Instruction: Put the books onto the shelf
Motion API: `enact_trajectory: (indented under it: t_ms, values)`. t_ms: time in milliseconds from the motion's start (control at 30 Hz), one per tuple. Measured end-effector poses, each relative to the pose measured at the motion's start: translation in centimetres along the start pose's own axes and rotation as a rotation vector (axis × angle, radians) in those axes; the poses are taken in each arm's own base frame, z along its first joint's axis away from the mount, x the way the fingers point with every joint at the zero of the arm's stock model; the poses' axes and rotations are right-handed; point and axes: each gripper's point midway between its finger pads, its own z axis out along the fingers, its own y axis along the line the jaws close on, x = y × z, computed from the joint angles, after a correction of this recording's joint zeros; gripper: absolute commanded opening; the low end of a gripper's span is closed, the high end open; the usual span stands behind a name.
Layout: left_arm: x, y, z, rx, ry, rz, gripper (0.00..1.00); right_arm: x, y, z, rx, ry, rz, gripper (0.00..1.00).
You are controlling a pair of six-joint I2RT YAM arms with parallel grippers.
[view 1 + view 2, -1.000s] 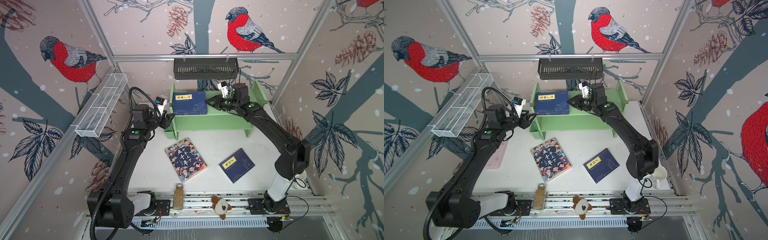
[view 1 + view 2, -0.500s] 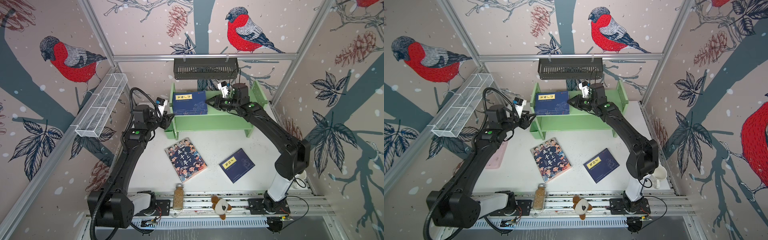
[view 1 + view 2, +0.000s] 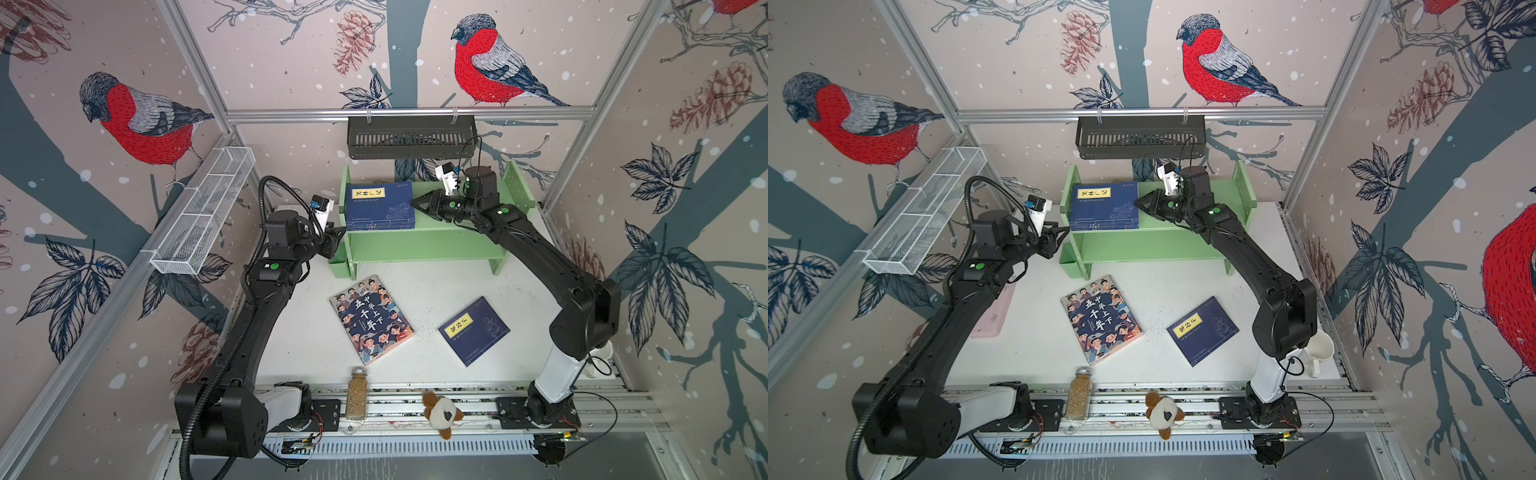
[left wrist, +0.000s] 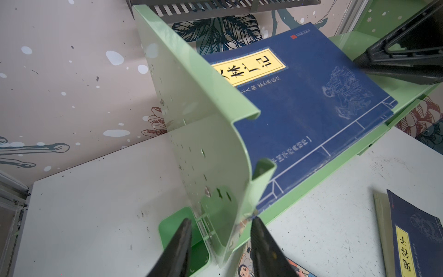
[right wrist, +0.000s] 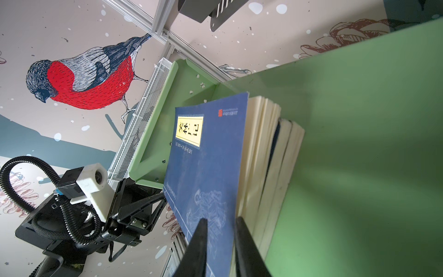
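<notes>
Hidden first: you cannot count the stack of navy books point(image 3: 380, 203) with confidence. The right wrist view gives only cream page edges under the top book point(image 5: 206, 167), and both wrist views cut the fingers off at the frame edge. Left pincer point(image 4: 221, 221): part open, straddling the near edge of the left side panel point(image 4: 203, 144) of the shelf point(image 3: 415, 249), beside the green cup point(image 4: 177, 230). Right pincer point(image 5: 221, 219): narrow gap with the top book's cover edge between the fingers; you cannot tell whether they press. Against a second ago, no shift of arms or books shows. The stack lies flat at the left end of the upper board, long axis left-right, label far-left. On the worktop point(image 3: 436, 286), the cartoon-cover book point(image 3: 372, 320) runs far-left to near-right and the loose navy book point(image 3: 473, 330) near-left to far-right.
</notes>
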Motion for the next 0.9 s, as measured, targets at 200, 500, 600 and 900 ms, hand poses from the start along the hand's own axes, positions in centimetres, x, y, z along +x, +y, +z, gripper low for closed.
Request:
enact_trajectory:
  t_ms: [200,500,600,900]
  values:
    - [0.0,-0.3,-0.6,0.002,0.001,0.011,0.65,-0.1,-0.2,-0.2,0.005,-0.003,0.002,0.28]
    - [0.9,-2.9,-3.3,0.080,0.044,0.007,0.79,-1.5,0.5,-6.4,0.088,-0.113,-0.042,0.36]
    - [1.4,-4.0,-3.8,0.130,0.055,-0.014,0.80,0.8,0.5,-8.1,0.129,-0.101,-0.041,0.37]
    - [2.4,-7.7,-5.1,0.320,0.054,-0.128,0.81,10.3,-1.0,-14.6,0.334,-0.109,0.007,0.46]
